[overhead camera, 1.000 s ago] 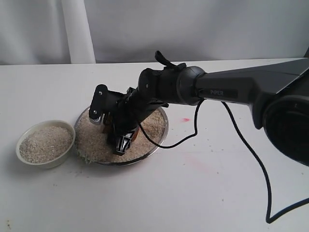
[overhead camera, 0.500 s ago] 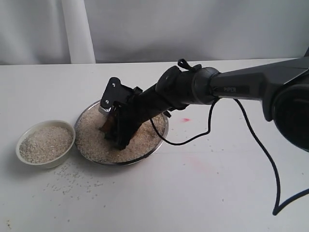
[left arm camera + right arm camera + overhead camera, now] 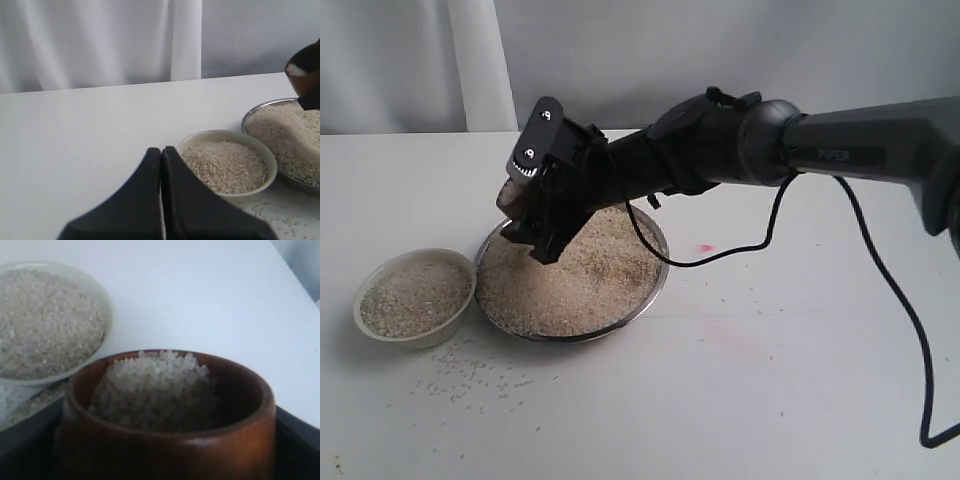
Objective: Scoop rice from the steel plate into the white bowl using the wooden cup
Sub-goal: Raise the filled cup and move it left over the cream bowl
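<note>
My right gripper (image 3: 527,222) is shut on the wooden cup (image 3: 509,198), held upright above the far left rim of the steel plate (image 3: 657,285). The cup (image 3: 200,445) is heaped with rice (image 3: 155,382). A broad bed of rice (image 3: 582,280) fills the plate. The white bowl (image 3: 364,316) stands left of the plate, filled with rice (image 3: 415,297) and apart from the cup. My left gripper (image 3: 161,151) is shut and empty, held well above the table, back from the bowl (image 3: 269,159). It is out of the exterior view.
Loose grains (image 3: 470,375) lie scattered on the white table in front of the bowl and plate. The right arm's black cable (image 3: 880,290) trails over the table at the right. A pale curtain (image 3: 480,60) hangs behind the table's far edge.
The right gripper has lifted the cup out of the rice in the plate and carried it up and to the left, over the plate's far left rim.
</note>
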`<state>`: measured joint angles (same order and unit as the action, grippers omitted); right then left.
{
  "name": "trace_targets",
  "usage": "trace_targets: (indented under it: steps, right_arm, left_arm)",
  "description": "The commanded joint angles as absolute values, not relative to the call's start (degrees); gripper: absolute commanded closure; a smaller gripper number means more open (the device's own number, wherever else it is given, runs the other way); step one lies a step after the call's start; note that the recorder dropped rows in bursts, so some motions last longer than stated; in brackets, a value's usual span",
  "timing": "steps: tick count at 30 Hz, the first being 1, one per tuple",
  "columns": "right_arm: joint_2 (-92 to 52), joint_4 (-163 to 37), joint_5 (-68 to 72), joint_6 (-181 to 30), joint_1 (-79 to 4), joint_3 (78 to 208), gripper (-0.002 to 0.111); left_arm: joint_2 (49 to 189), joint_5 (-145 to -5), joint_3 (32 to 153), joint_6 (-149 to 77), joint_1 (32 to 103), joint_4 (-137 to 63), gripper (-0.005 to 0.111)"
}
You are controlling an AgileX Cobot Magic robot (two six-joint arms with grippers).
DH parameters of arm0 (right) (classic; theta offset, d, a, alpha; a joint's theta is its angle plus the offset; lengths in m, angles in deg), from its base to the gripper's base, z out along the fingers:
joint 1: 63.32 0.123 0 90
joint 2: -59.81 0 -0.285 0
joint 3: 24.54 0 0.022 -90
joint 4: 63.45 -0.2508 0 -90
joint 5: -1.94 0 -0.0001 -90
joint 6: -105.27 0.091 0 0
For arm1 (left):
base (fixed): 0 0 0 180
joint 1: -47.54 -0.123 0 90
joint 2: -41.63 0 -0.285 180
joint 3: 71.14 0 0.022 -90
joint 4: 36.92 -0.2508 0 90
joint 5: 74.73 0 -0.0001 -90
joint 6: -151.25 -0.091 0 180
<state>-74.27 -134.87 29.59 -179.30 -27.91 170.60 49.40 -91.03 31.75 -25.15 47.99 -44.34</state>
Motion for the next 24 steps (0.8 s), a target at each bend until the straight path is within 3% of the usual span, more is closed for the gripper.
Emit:
trace_targets:
  steps: [1,15,24]
  right_arm:
    - [-70.6,-136.0,29.5,-179.4,-28.1,170.7,0.108]
    - [-69.4,-134.8,28.6,-179.1,-26.6,170.7,0.108]
    - [-71.7,-125.4,9.4,-179.4,-17.8,170.9,0.108]
  left_arm:
    - [49.4,-90.4,31.6,-24.9,48.2,-43.9,0.107]
    - [49.4,-90.4,31.6,-24.9,48.2,-43.9,0.107]
    - [49.4,-90.4,31.6,-24.9,48.2,-43.9,0.107]
